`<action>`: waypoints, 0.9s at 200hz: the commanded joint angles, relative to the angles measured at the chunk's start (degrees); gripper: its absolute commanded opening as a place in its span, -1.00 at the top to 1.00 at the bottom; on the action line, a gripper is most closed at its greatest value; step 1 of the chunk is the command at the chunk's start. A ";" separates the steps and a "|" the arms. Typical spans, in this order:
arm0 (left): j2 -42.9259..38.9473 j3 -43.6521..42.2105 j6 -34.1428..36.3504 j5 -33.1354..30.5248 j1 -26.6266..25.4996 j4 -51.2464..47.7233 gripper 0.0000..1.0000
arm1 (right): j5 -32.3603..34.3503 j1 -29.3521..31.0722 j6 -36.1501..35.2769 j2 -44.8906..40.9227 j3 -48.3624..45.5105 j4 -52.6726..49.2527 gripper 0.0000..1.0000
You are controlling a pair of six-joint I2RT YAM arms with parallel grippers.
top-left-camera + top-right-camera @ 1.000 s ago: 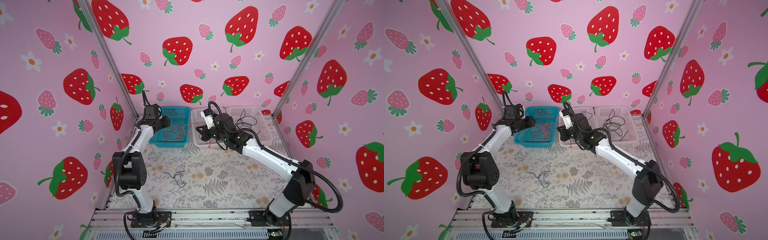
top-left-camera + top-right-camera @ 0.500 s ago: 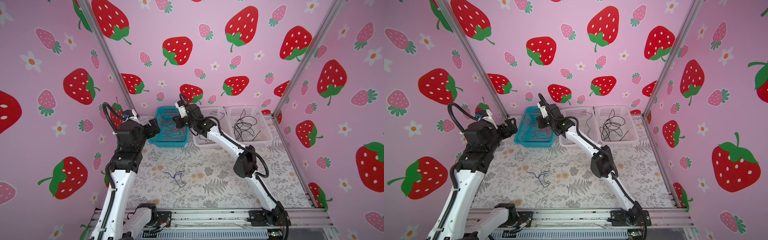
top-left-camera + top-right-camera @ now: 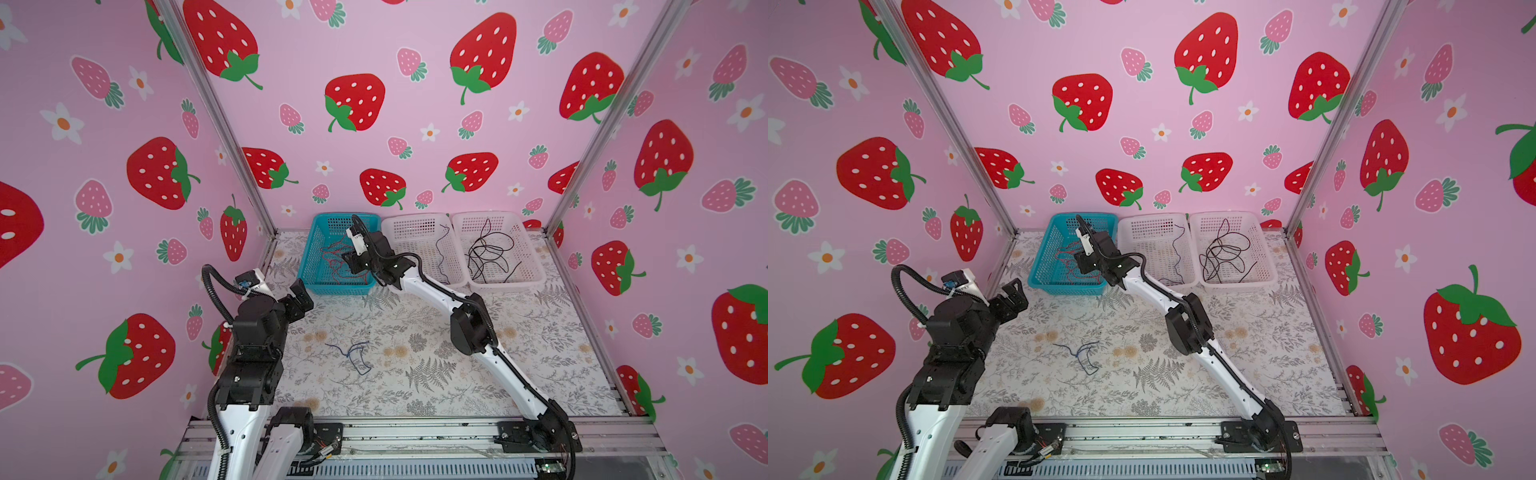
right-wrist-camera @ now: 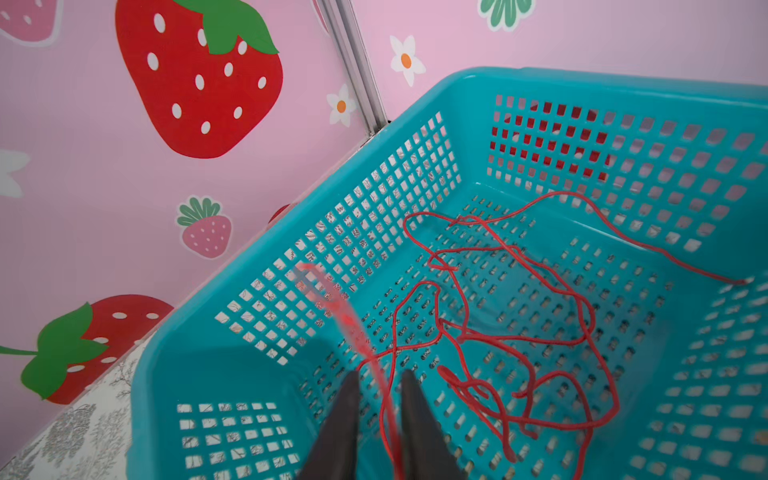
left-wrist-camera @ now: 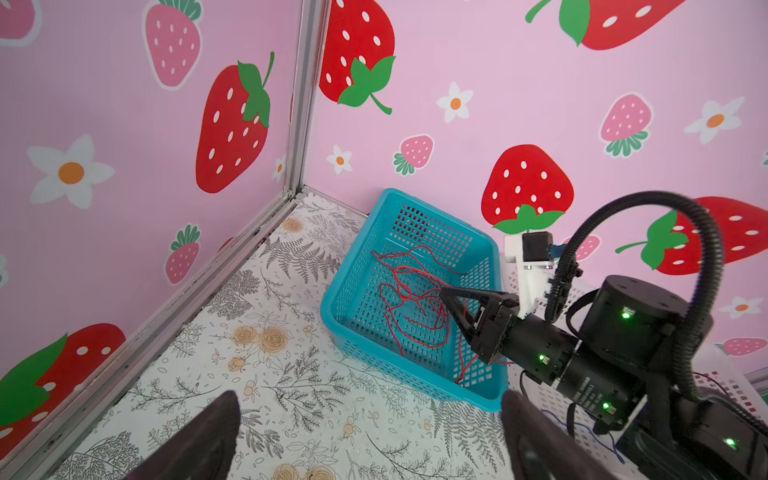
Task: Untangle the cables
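– Right hand (image 4: 381, 374), over the teal basket (image 4: 286, 237): fingers part-way apart, with a strand of the red cable (image 4: 442, 265) running up through the gap. I see nothing clamped. The rest of the red lies in loose loops on the basket floor.
– Risk at that hand?
– If I lift away and the strand clings to a finger, it may drag the heap up over the wall. Loops may also catch in the mesh holes; a pull would then shift the basket rather than free the cable.
– And the other?
– Left hand (image 3: 302, 294): spread wide, empty, above the tabletop (image 3: 415, 332) just in front of the basket's near corner.
– Further out?
– Blue cable (image 3: 351, 353): crossed over itself, mid-tabletop, well apart from both hands. It lies flat and is thinner than a finger, so I judge that a pinch could close on nothing. A tug on one end could also tighten the crossing. Black cable (image 3: 472, 257) sits in the outer white basket (image 3: 490, 215), and a dark strand (image 3: 438, 253) in the middle white basket (image 3: 415, 219).
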 commanded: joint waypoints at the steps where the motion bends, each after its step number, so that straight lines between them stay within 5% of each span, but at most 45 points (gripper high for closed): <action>1: 0.87 0.12 0.80 -0.88 0.13 -0.74 -0.98 | 1.14 -0.41 -3.27 -2.50 2.96 1.87 -0.21; 17: 0.67 0.16 1.04 -0.50 0.08 -1.84 -0.98 | 3.37 -0.37 -4.43 -5.40 2.61 0.52 -0.48; 53: -1.23 -1.72 0.50 1.79 0.10 -3.85 -0.98 | 3.15 0.33 -5.62 -17.17 -2.70 -2.65 -0.69; 124: -1.30 -3.28 -0.04 3.68 -0.47 -6.82 -0.98 | 5.16 8.96 -2.41 -54.97 -63.62 14.49 -0.73; 180: -1.70 -3.73 -0.20 4.17 -0.46 -6.73 -0.98 | 5.48 16.69 1.82 -59.64 -83.37 16.85 -0.72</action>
